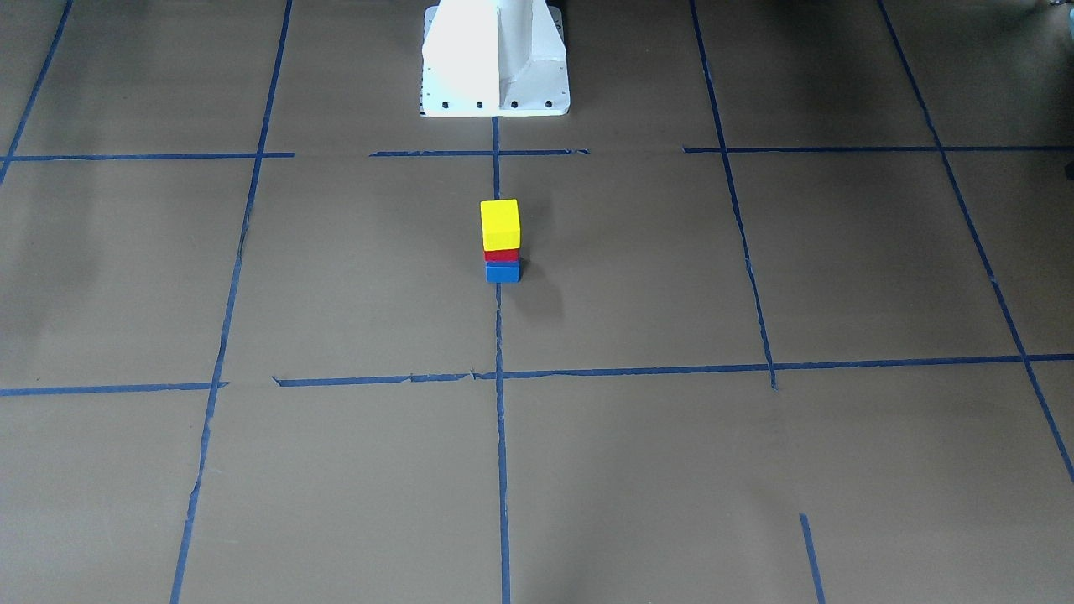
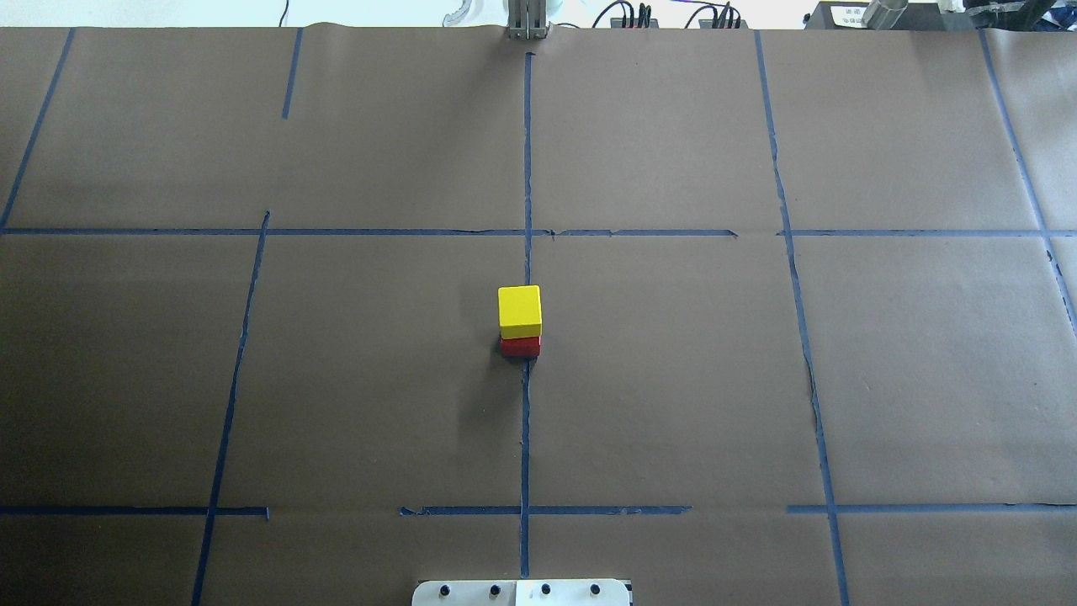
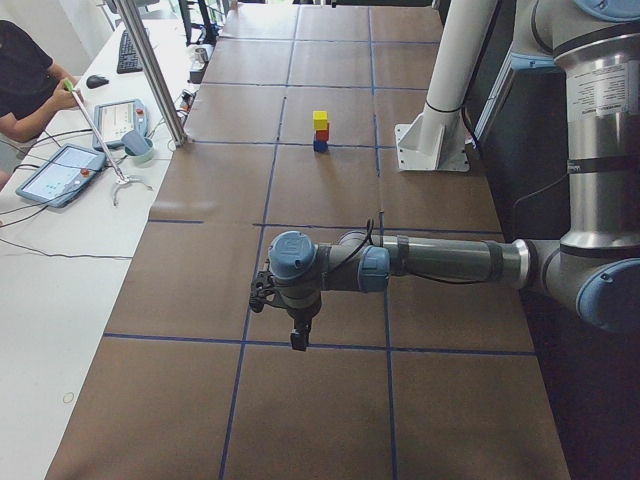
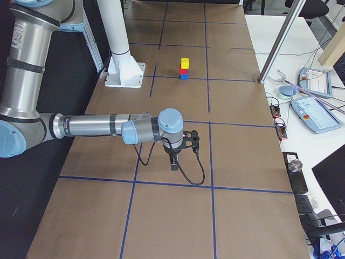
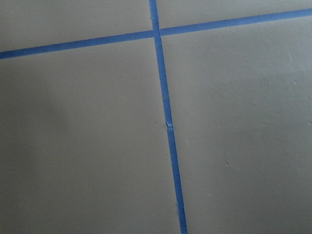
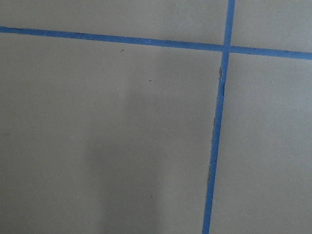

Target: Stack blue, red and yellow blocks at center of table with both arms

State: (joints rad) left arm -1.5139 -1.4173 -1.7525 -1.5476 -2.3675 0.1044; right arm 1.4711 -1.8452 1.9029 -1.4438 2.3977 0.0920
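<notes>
A stack stands on a tape line at the table's center: blue block [image 1: 503, 273] at the bottom, red block [image 1: 502, 255] on it, yellow block [image 1: 500, 223] on top. In the overhead view the yellow block [image 2: 519, 310] covers most of the red block [image 2: 521, 346], and the blue one is hidden. My left gripper [image 3: 296, 336] hangs over the table's left end, far from the stack. My right gripper [image 4: 173, 159] hangs over the right end, also far away. Both show only in side views, so I cannot tell if they are open or shut. Both wrist views show only bare paper and tape.
The white robot pedestal [image 1: 495, 59] stands behind the stack. Blue tape lines [image 2: 526, 438] grid the brown paper. A metal pole [image 3: 155, 75] and tablets [image 3: 60, 172] stand on the white side desk, where an operator [image 3: 25, 80] sits.
</notes>
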